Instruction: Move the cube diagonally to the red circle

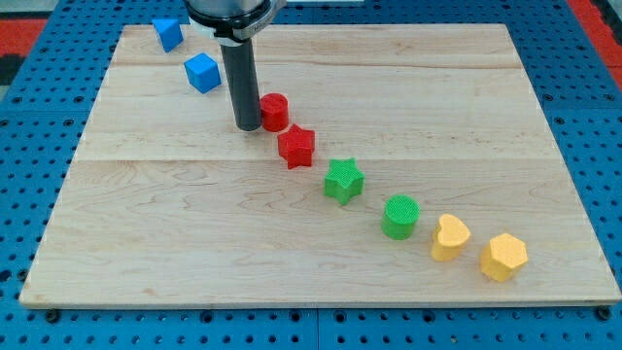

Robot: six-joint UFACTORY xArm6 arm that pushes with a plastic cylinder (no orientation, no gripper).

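Eight blocks lie on the wooden board [146, 224], most of them strung along a diagonal from the view's upper left down to its lower right.

Furthest left, near the board's top edge, sits a blue block [167, 33], its shape hard to make out. Just down and right of it is the blue cube [202, 73], standing alone and touching nothing. Next comes my rod, upright, with my tip [247, 127] on the board, below and to the right of the cube and apart from it. The rod carries no pincer, so nothing opens, closes or holds anything.

Just beside the tip, on its right, is the red circle [275, 112]; whether they touch I cannot tell. Close below and right of the circle lies a red star [296, 147]. After a small gap comes a green star [343, 181], then a green circle [400, 216]. Further right, a yellow heart [450, 238] sits just beside a yellow hexagon [503, 257], nearest the board's lower right corner.

The cube lies up and left of the red circle, with the rod between them.
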